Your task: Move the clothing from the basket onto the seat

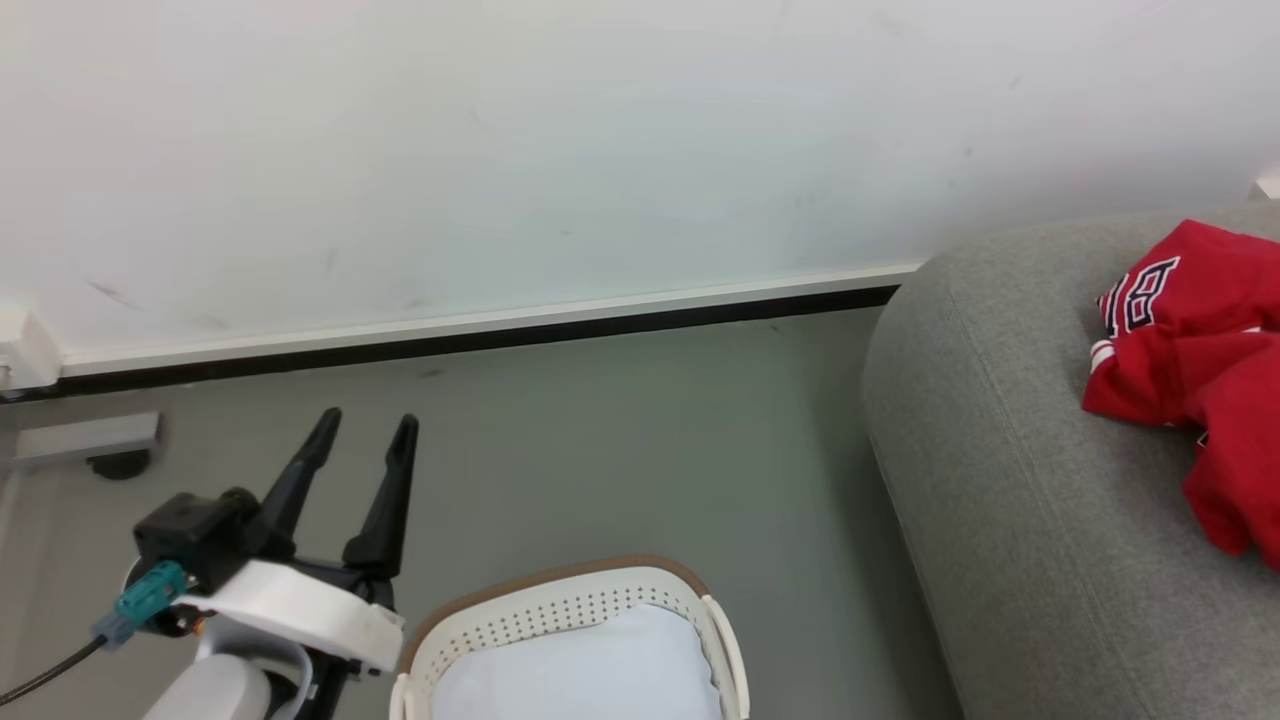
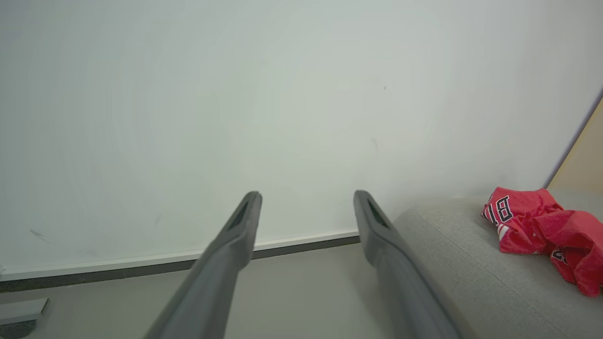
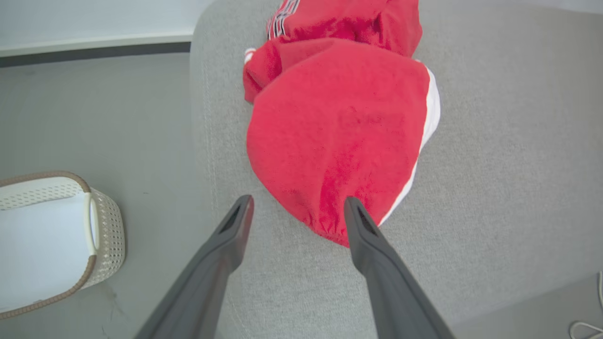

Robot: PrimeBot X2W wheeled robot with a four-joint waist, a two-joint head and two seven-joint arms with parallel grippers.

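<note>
The red clothing (image 3: 339,122) lies crumpled on the grey seat (image 3: 494,141), with a white stripe along one edge and lettering at its far end. My right gripper (image 3: 297,207) hangs open well above and short of that clothing, holding nothing. In the head view the clothing (image 1: 1195,350) rests at the right on the seat (image 1: 1000,440). The cream basket (image 1: 570,610) with its brown rim stands on the floor at the bottom centre, showing a pale inside. My left gripper (image 1: 365,425) is open and raised to the left of the basket. From the left wrist, the clothing (image 2: 541,226) sits far right.
A white wall with a dark skirting strip (image 1: 480,335) runs behind the grey floor (image 1: 640,450). A grey bracket and a dark wheel (image 1: 115,462) sit at the far left by the wall. A thin white cable (image 3: 586,325) lies on the floor beyond the seat.
</note>
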